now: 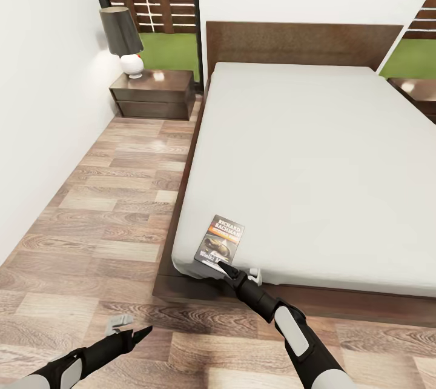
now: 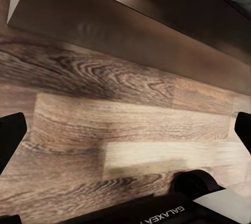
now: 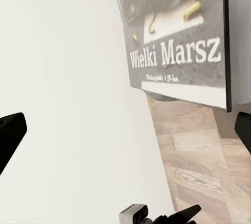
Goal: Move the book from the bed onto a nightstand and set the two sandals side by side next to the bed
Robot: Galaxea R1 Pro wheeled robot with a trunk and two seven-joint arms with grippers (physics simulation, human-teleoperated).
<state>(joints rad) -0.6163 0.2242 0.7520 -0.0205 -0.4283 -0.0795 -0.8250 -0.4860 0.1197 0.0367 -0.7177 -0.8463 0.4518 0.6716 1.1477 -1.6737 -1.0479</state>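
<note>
Right fingers (image 1: 237,272) spread at book (image 1: 220,240), contact unclear.

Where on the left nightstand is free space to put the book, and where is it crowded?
The nightstand has a bare top from the lamp to its edge nearest the bed; that patch looks wide enough for the book. The corner by the wall is taken by the lamp's base.

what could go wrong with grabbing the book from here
The book lies at the very corner of the mattress, its end jutting past the edge in the right wrist view. A nudge from the open right gripper could tip it onto the floor. It lies flat and thin, so the fingers may slide off.
</note>
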